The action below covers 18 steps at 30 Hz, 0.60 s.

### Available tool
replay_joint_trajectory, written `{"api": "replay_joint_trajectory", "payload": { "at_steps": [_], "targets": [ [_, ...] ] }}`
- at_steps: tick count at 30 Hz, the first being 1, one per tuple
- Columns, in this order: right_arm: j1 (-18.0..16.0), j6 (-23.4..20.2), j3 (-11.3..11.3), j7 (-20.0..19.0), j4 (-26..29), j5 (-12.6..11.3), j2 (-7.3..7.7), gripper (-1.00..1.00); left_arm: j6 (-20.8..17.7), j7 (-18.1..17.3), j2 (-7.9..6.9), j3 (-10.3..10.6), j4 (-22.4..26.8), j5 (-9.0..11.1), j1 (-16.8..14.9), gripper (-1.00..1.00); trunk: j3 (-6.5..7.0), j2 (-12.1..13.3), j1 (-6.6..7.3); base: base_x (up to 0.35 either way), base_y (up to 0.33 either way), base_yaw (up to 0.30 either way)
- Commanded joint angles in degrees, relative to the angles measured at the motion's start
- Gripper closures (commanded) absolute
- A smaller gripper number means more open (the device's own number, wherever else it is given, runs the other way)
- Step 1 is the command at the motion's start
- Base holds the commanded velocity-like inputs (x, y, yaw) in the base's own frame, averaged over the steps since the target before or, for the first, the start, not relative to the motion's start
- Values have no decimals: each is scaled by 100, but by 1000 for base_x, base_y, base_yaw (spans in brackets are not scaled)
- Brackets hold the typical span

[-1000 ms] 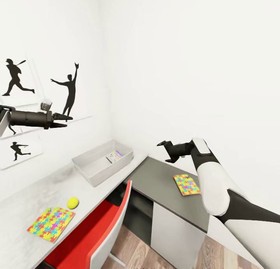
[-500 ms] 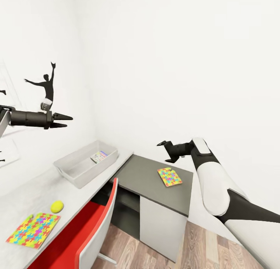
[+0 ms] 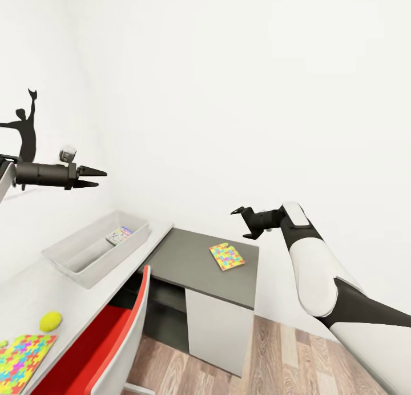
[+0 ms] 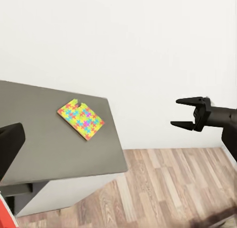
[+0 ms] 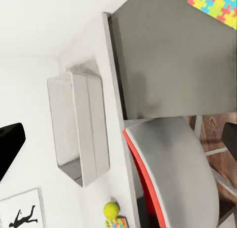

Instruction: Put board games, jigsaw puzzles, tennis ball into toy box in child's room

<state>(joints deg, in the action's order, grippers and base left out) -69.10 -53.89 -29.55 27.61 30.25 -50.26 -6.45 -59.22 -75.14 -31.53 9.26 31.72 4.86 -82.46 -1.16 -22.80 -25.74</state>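
Observation:
The grey toy box (image 3: 85,257) stands on the white table (image 3: 28,289) with a light blue board game (image 3: 120,235) lying inside it. Nearer on the table lie the yellow-green tennis ball (image 3: 50,321) and one jigsaw puzzle (image 3: 20,361), cut by the picture's edge. A second jigsaw puzzle (image 3: 226,256) lies on the lower dark grey cabinet (image 3: 182,258). My left gripper (image 3: 98,177) hangs open, high above the toy box. My right gripper (image 3: 240,221) is open in the air above and beside that puzzle (image 4: 80,119), empty. The bed is out of view.
A red chair (image 3: 114,338) is tucked under the table beside the cabinet. White walls meet in the corner behind the toy box (image 5: 81,124), with a black silhouette picture (image 3: 23,132) at the left. Wood-plank floor (image 3: 274,355) lies open to the right of the cabinet.
The camera has turned to the right, so table, toy box and puzzles have slid left in the picture. Both arms hold the same pose in the view, both grippers still open.

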Motion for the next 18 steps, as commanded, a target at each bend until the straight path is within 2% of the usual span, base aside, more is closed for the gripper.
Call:
{"api": "replay_joint_trajectory", "payload": {
  "at_steps": [1,10,18],
  "targets": [
    [-7,-7,-35,60,7,-46,-7,-100,-55,-1,-11,41,1,50,-7,-100,-12,-12,-4,0,0,-286],
    [-7,-7,-50,60,2,-46,19,-100,-39,5,-6,47,1,45,0,-100,-12,-12,-4,0,0,-286],
    [16,-17,-58,32,-1,-17,67,-100,-9,26,23,142,-6,35,79,-100,-12,-12,-4,0,0,-286]
  ]
}}
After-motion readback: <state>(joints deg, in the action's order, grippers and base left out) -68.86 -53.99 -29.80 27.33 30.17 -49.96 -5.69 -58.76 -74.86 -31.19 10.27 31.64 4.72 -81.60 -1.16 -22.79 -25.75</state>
